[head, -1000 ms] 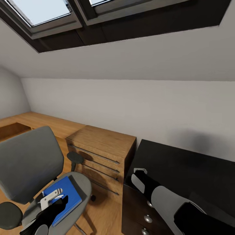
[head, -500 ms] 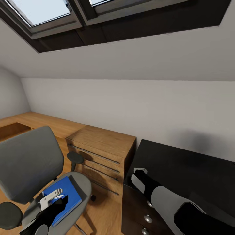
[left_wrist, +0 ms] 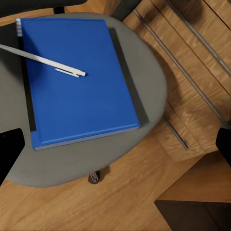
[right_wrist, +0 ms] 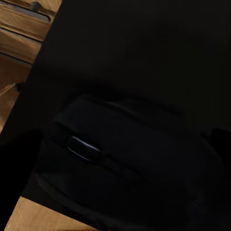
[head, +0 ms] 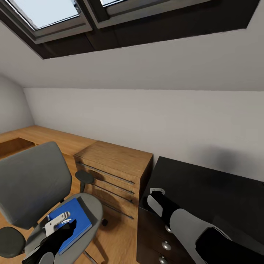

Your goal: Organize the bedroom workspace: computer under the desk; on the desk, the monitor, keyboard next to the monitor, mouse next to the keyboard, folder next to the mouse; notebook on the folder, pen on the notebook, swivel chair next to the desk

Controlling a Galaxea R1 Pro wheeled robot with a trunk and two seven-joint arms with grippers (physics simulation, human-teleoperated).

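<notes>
The grey swivel chair [head: 33, 183] stands at the left, apart from the black desk [head: 205, 190]. On its seat lies the blue folder [head: 79, 216] [left_wrist: 77, 82], and a white pen [left_wrist: 48, 62] rests on top of it. My left gripper [head: 68, 227] [left_wrist: 115, 149] hovers open just above the folder's near edge. A dark strip runs beside the folder; I cannot tell if it is the notebook. My right gripper [head: 156, 192] [right_wrist: 115, 144] hangs low over the desk's near-left corner, open, right above the black mouse [right_wrist: 125, 159] lying there. Monitor, keyboard and computer are out of view.
A light wooden drawer cabinet [head: 113, 168] [left_wrist: 192, 72] stands between chair and desk, against the white sloped wall. The desk's silver-knobbed drawers [head: 166, 245] face me. Wooden floor [left_wrist: 120, 202] lies under the chair. Skylights sit overhead.
</notes>
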